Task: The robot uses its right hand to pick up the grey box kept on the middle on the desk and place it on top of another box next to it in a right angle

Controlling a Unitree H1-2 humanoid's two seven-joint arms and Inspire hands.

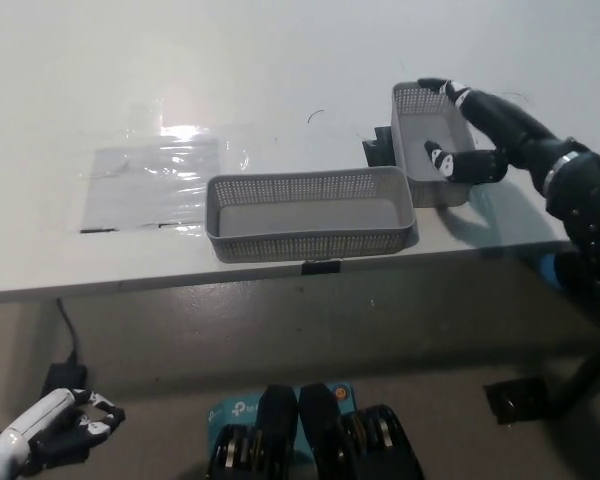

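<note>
Two grey perforated boxes stand on the white desk (280, 60). The long one (310, 243) lies crosswise near the front edge, in the middle. The shorter one (408, 150) stands lengthwise at its right end, the two touching in an L. My black right hand (475, 135) reaches in from the right over the shorter box, open, its fingers spread across the far right corner and its thumb reaching over the right wall, the tip above the middle. Whether it touches the wall I cannot tell. My white left hand (50, 428) hangs low at the bottom left, below the desk.
A clear plastic sheet (155, 180) lies flat on the desk left of the long box. A small black object (378, 150) sits in the corner between the boxes. A black clip (322, 267) sticks out at the desk's front edge.
</note>
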